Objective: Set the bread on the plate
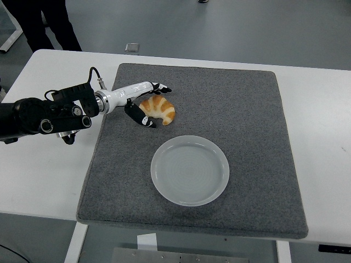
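Note:
A golden croissant [162, 110] lies on the grey mat, just up and left of the empty white plate [190, 171]. My left hand [155, 106] reaches in from the left and straddles the croissant. Its fingers [161, 87] lie spread along the far side of the bread and the thumb [143, 119] sits at its near left end. I cannot tell whether they press on it. The croissant rests flat on the mat. My right arm is out of view.
A grey mat [247, 120] covers the middle of the white table [49, 164]. A person's dark legs [46, 24] stand beyond the table's far left corner. A small flat object [131, 47] lies on the floor behind the table.

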You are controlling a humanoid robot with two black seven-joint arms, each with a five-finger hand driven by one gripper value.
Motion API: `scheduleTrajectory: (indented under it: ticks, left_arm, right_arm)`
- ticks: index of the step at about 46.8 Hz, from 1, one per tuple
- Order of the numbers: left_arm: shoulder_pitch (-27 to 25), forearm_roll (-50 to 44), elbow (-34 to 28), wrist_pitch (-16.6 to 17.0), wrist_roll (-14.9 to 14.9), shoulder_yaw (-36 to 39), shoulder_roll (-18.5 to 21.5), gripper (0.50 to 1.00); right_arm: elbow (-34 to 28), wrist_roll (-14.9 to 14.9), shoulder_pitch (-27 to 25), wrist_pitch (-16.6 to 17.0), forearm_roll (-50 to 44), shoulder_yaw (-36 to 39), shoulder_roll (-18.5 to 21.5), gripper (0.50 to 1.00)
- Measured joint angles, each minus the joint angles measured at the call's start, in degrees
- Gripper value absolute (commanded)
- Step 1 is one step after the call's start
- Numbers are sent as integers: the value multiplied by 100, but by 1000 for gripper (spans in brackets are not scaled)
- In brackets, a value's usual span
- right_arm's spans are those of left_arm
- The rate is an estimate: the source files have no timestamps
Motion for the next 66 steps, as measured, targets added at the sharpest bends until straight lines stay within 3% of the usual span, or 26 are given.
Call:
scheduleTrajectory:
  ticks: [21, 34, 56, 64, 66]
  left_arm:
    - [230, 1, 343, 76, -97, -310, -182, 984]
    - [459, -6, 845, 65, -177, -376, -491, 975]
    - [489, -16, 881, 65, -246, -466, -507, 934]
    - [504, -17, 872, 65, -246, -473, -507, 821]
    - [507, -24, 872, 65, -246, -473, -507, 816]
  right_arm:
    - [-1, 0, -2, 0, 0, 0, 0, 952]
    - [-1, 0, 4, 0, 0, 0, 0, 952]
    - [-1, 0, -1, -9, 0, 0, 0, 952]
    - [-1, 0, 0, -9, 0, 0, 0, 952]
    - [-1, 1, 1, -9, 0, 0, 0, 952]
